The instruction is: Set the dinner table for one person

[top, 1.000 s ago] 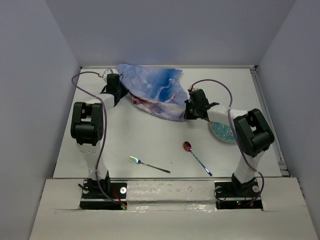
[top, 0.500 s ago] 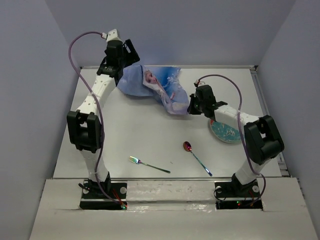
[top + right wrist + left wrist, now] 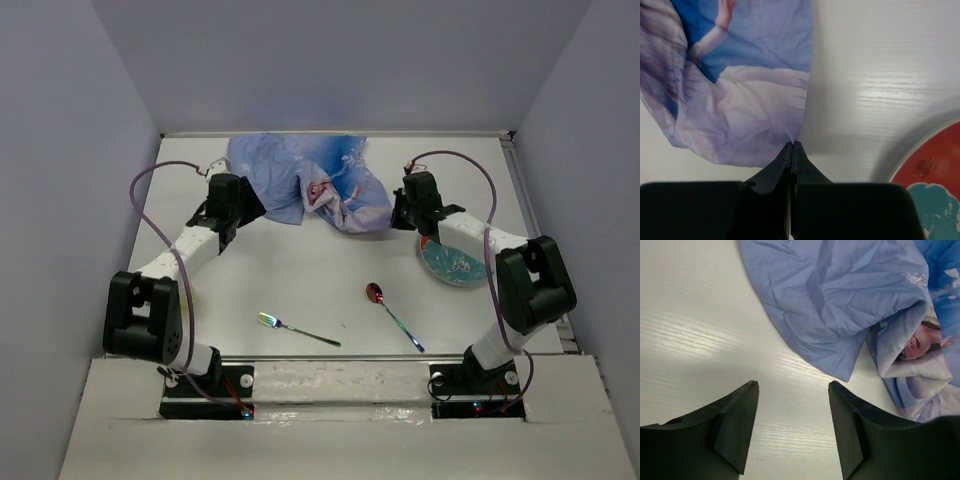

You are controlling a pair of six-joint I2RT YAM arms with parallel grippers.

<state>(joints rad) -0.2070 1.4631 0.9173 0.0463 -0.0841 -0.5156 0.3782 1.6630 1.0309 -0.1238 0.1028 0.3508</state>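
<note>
left end effector [image 3: 792,390] open, just dropped placemat [image 3: 300,180] | right end effector [image 3: 792,145] closed, pinching its edge | crumpled at tabletop [image 3: 300,280] far edge, needs respreading

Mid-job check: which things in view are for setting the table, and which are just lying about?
For the job: table, placemat (edge pinched in the right claw), plate, fork, spoon.
Just there: purple cables on the arms, grey walls.

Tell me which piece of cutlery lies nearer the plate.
The spoon, the one with the reddish bowl; it lies right of the fork, closer to the teal plate.
</note>
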